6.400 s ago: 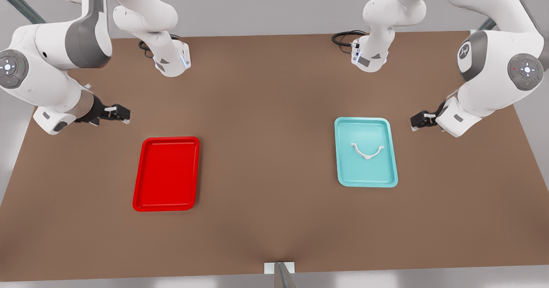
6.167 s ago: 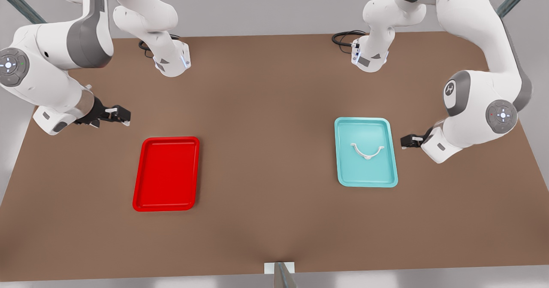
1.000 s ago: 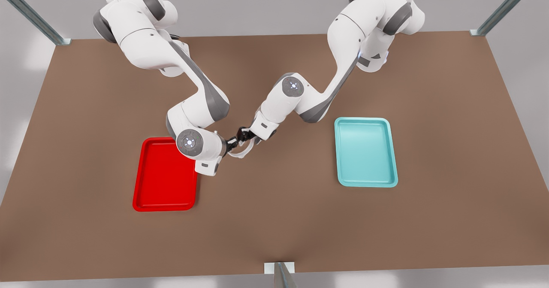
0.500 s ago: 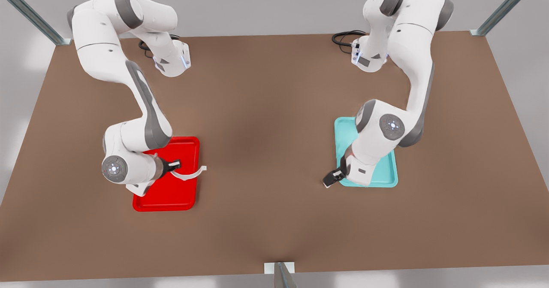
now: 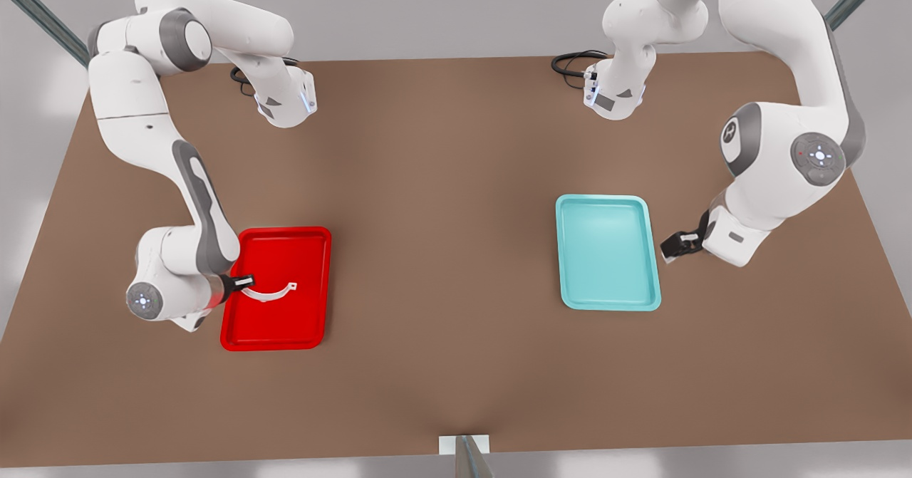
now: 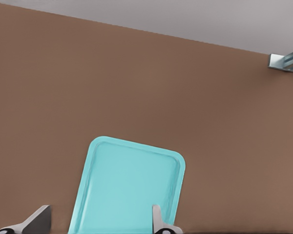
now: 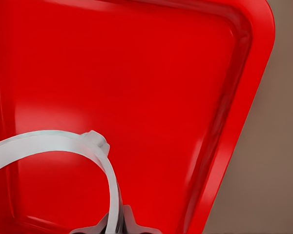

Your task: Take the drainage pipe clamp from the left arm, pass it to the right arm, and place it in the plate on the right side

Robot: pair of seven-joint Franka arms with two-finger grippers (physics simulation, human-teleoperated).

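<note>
Presently the right gripper (image 5: 246, 281) stands at the front view's left, its jaws pinched on one end tab of the drainage pipe clamp (image 5: 269, 293). The right wrist view confirms this close up: the two light grey fingertips press together on the white strap (image 7: 63, 146), which curves away from them over the red floor. The front view adds that the clamp's arc lies over the middle of the plate (image 5: 313, 239), free end tab pointing toward the plate's centre; whether it touches the floor cannot be told.

The clamp is a thin white half-ring with short flat tabs at both ends.

The left gripper (image 5: 675, 244) waits at the front view's right, just beside the teal tray (image 5: 605, 300) and over bare table (image 5: 456, 364). The left wrist view shows its two fingertips (image 6: 158, 222) spread well apart, nothing between them, with the teal tray (image 6: 132, 185) beyond. That tray holds nothing. The red plate holds only the clamp and the gripper reaching in over its rim.
</note>
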